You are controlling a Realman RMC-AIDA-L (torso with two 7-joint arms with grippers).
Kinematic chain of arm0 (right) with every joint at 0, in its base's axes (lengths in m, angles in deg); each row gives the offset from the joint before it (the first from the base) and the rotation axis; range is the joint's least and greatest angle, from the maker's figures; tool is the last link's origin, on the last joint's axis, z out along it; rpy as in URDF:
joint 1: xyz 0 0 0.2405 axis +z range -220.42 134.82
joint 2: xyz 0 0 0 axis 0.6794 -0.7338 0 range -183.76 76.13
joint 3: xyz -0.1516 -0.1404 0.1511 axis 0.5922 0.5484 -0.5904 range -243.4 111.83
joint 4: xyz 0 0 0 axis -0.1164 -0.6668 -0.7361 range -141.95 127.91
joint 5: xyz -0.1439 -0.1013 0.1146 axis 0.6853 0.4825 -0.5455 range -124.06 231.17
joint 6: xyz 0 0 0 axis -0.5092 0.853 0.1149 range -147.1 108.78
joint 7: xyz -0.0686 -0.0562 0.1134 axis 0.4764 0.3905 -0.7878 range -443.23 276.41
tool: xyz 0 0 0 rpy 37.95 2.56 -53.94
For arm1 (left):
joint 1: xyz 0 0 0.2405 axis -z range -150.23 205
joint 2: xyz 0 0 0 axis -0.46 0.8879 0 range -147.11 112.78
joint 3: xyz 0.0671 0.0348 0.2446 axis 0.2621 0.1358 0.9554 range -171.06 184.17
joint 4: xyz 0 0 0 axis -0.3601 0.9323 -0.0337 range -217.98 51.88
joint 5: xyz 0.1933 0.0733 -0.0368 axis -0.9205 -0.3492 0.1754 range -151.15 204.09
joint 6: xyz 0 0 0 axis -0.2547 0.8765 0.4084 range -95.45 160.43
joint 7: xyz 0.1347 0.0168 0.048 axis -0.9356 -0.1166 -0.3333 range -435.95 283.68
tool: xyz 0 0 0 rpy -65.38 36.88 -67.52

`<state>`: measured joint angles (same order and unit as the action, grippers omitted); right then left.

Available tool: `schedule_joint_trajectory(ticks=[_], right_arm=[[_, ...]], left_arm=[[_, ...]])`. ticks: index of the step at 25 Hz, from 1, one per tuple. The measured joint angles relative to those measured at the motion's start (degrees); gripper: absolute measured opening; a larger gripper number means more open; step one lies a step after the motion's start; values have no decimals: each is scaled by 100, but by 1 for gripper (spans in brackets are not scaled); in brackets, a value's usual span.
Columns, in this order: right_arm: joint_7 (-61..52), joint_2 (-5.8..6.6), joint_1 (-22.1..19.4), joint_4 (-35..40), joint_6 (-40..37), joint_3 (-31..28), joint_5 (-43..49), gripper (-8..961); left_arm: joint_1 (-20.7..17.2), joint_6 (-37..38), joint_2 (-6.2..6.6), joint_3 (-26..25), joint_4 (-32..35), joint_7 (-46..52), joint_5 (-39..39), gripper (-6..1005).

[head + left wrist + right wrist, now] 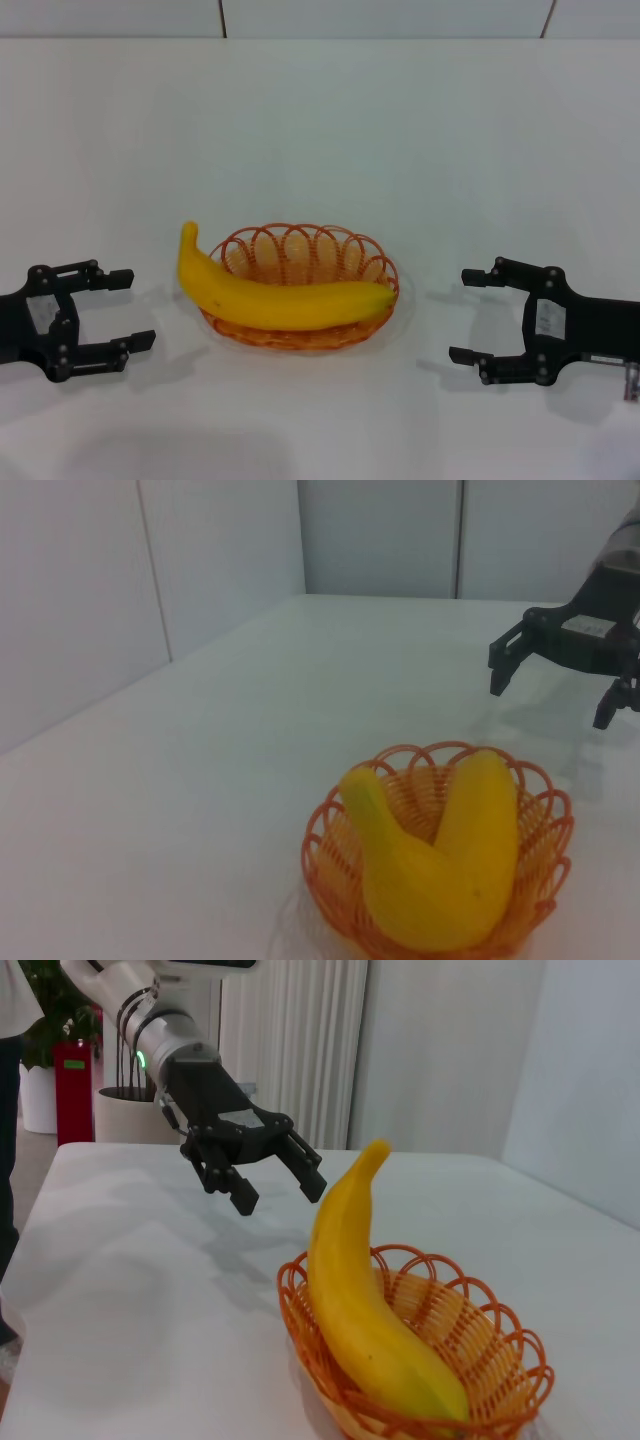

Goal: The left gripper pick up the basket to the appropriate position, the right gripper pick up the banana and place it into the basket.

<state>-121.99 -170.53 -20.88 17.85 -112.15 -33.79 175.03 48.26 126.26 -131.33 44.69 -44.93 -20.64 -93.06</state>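
Note:
The orange wire basket [300, 250] stands on the white table, near the middle front. The yellow banana [270, 300] lies across it, with its stem end sticking out over the rim on the left. My left gripper [128, 310] is open and empty, a short way left of the basket. My right gripper [465, 316] is open and empty, a short way right of it. The left wrist view shows the basket [545, 830], the banana [440, 865] and the right gripper [550, 685]. The right wrist view shows the basket [480, 1325], the banana [365, 1310] and the left gripper [275, 1185].
The white table [320, 130] runs back to a pale wall. In the right wrist view a red bin [72, 1085] and a potted plant [45, 1000] stand beyond the table's far end.

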Motion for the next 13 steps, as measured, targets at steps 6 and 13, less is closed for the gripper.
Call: schedule_joint_trajectory(ticks=[6,13], right_arm=[[-20,-7,4,-4,-4,-29,-18,882],[-27,-9,14,-9,-9,-49,-24,882]], left_arm=[[-1,0,-3,0,-6,1,17,766],[4,1,-8,0,-6,3,19,766]])
